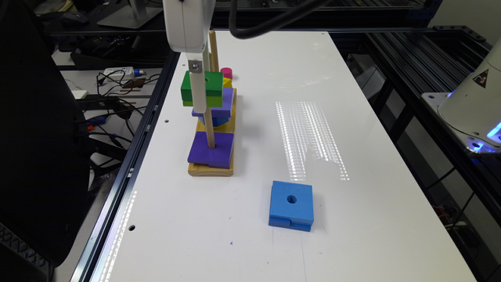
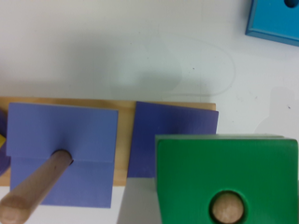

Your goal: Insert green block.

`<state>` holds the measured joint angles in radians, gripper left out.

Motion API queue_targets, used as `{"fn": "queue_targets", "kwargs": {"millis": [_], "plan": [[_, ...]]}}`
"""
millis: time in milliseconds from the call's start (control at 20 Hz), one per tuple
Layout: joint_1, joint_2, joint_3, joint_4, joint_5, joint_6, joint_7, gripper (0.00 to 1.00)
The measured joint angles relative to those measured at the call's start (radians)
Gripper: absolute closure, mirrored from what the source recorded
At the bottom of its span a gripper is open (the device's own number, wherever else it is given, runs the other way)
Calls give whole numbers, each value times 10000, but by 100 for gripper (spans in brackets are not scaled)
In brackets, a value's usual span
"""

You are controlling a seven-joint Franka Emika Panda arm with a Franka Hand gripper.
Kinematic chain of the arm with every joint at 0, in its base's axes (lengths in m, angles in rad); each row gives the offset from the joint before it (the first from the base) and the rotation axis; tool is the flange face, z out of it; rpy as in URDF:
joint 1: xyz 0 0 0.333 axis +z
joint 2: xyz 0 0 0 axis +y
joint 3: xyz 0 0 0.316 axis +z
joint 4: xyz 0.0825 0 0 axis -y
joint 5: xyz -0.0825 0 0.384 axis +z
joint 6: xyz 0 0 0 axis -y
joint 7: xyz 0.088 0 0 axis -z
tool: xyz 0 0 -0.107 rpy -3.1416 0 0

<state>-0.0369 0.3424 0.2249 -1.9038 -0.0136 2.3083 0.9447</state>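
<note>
I see the green block (image 1: 202, 88) held high on the near peg (image 1: 210, 131), hole threaded.

Exterior view: the gripper (image 1: 199, 92) carries the block level, dark face up, hole axis vertical, above the purple block (image 1: 211, 150) at the wooden base's (image 1: 210, 169) near end; a blue block (image 1: 291, 205) lies apart on the white table (image 1: 352, 219). Wrist view: the peg tip (image 2: 227, 208) fills the green block's (image 2: 227, 179) hole. I cannot tell whether the fingers are spread or pinching. I read no writing.
</note>
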Motion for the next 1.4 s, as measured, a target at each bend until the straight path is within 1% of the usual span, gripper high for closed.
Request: {"fn": "queue_targets", "kwargs": {"millis": [200,500,900,1100,1400], "plan": [[0,14,0,-2,-6,3,0,100],[0,221,-5,-2,-65,169,0,100],[0,233,-4,-3,-72,173,0,100],[0,417,-6,-5,-107,316,0,100],[0,437,-7,-5,-113,331,0,100]]}}
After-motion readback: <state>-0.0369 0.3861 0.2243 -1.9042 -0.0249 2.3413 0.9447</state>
